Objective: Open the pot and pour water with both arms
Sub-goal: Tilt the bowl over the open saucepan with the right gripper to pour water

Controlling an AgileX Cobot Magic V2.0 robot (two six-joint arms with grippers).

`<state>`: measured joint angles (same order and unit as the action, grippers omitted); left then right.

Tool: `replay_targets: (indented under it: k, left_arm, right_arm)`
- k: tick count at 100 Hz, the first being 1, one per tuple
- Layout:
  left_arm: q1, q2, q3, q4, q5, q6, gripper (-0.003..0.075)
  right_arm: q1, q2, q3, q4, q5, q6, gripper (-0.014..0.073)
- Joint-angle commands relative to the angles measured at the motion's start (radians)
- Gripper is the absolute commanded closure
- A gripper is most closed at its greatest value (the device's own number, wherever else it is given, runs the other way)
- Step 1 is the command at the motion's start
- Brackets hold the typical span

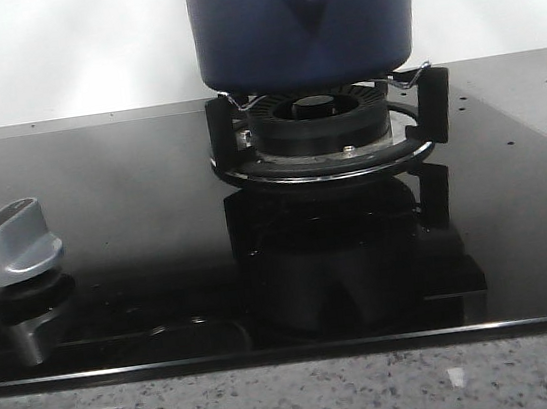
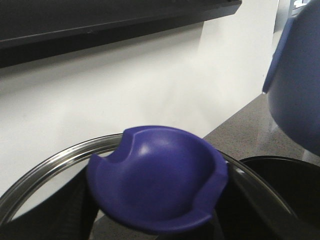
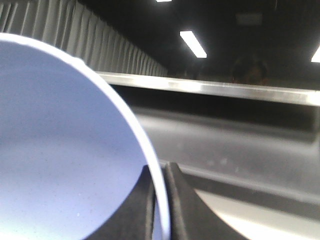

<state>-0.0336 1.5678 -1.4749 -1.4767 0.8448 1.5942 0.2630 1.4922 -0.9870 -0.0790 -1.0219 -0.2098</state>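
Lid off, pour apparently under way.
Pot [image 1: 303,21] sits on the burner [image 1: 319,130]. Left fingers gripping the lid knob; lid knob [image 2: 157,177] and glass lid [image 2: 50,165] fill that wrist view. Right fingers [image 3: 161,210] clamped on the light blue bowl's rim [image 3: 65,150].

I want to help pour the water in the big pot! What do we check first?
1. Pot sitting steady on the burner: ok.
2. Lid lifted away: ok, it looks raised, with the wall showing through its glass.
3. Right fingers pinching the bowl rim: ok.
4. Water in the bowl: cannot tell, none shows in the part of its inside in view.
5. Bowl lined up over the pot's opening: cannot tell, the front view cuts off the pot's top.
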Motion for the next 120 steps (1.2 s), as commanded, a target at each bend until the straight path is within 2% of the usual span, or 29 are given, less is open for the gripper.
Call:
replay_targets:
  k: [1,10,19,34,46,59,67,83,93,120]
  left_arm:
    - [0.002,-0.055,-0.04,-0.093,0.007,-0.009,0.0352]
    - [0.002,-0.055,-0.04,-0.1,0.02,-0.009,0.0352]
    - [0.002,-0.055,-0.04,-0.109,0.053,-0.009,0.0352]
    - [0.002,-0.054,-0.04,-0.14,0.11,-0.009,0.0352]
    - [-0.008,-0.054,-0.04,-0.183,0.127,-0.009,0.0352]
    - [-0.046,-0.054,-0.04,-0.2,0.134,-0.009,0.0352]
    - [-0.081,-0.054,-0.04,-0.201,0.132,-0.009,0.0352]
    - [-0.162,-0.054,-0.04,-0.204,0.106,0.006,0.0352]
    - [-0.207,-0.052,-0.04,-0.204,0.083,0.025,0.0352]
    - [-0.287,-0.05,-0.04,-0.204,0.031,0.027,0.0352]
  right_arm:
    - [-0.004,-0.036,-0.025,0.025,-0.036,-0.006,0.0641]
    - [-0.004,-0.042,-0.038,0.068,0.055,-0.006,0.0641]
    - [-0.004,-0.068,-0.075,0.116,0.239,-0.006,0.0641]
    - [-0.007,-0.128,-0.207,0.218,0.688,-0.004,0.0641]
    - [-0.052,-0.139,-0.357,0.253,1.046,-0.004,0.0641]
    - [-0.157,-0.13,-0.516,0.296,1.446,0.011,0.0641]
    - [-0.241,-0.124,-0.569,0.294,1.624,0.074,0.0641]
    - [-0.43,-0.074,-0.579,0.294,1.93,0.083,0.0641]
    - [-0.517,-0.024,-0.55,0.294,2.007,0.089,0.0641]
    - [-0.633,0.046,-0.406,0.296,1.959,0.094,0.0641]
